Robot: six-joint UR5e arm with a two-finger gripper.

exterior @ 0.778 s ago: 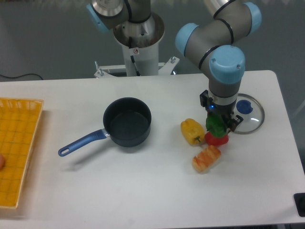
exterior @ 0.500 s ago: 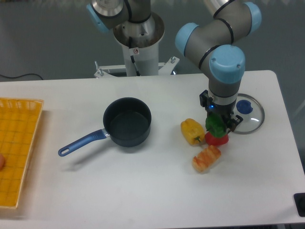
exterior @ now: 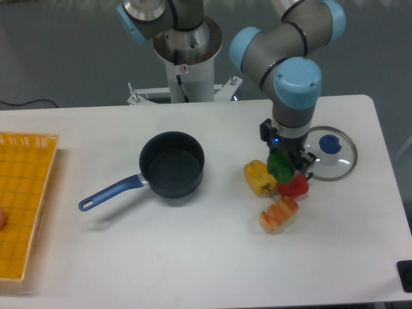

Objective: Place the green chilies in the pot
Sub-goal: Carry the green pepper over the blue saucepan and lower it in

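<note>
Your two-finger gripper (exterior: 283, 164) had closed on the glossy green toy chili (exterior: 279, 165), held well above the white surface (exterior: 193, 257) between the yellow pepper (exterior: 259, 177) and red pepper (exterior: 295, 186). You needed that height before swinging left to the dark round pot with the blue handle (exterior: 172, 163). The yellow pepper stood in that path; the glass lid (exterior: 331, 152) and shrimp-like toy (exterior: 279, 214) lay clear.

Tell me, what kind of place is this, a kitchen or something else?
Probably a robot test bench, not a kitchen: a plain white table with an arm bolted at its edge, toy vegetables, and the hand holding a green pepper near a small pot.
</note>
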